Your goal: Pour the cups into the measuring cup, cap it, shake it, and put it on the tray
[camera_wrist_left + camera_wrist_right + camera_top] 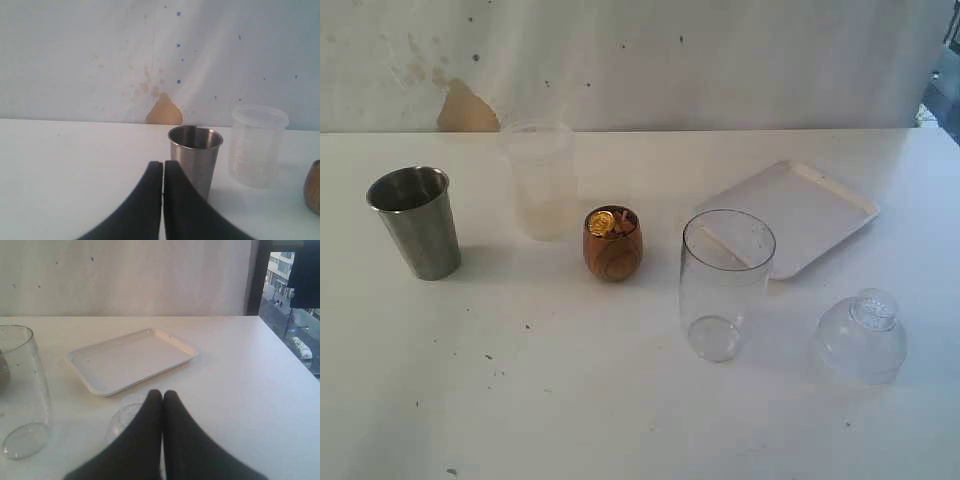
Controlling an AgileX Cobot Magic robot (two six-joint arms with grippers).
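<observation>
**Exterior view.** The white table (620,420) carries every vessel; neither arm appears here. From left to right stand a tapered stainless-steel tumbler (415,222), a frosted white plastic cup (539,180) set further back, and a small rounded brown wooden cup (613,243) holding gold-coloured pieces (602,222), which are seen in this view alone. Right of these the tall clear measuring cup (725,283) stands upright, uncapped and apparently empty, with curved sides and a thick narrower base. It partly screens the near corner of the flat white rectangular tray (800,212), which lies just behind it. A clear domed lid (860,338) rests apart on the table to the right.

**Wrist views.** Only these show the left end effector (163,167) and the right end effector (162,396), each with its dark fingers pressed together and gripping nothing. The left one points at the steel tumbler. The right one overlaps the domed lid, with the tray beyond. A window (290,305) onto a street appears in the right wrist view and at the exterior view's right edge.
</observation>
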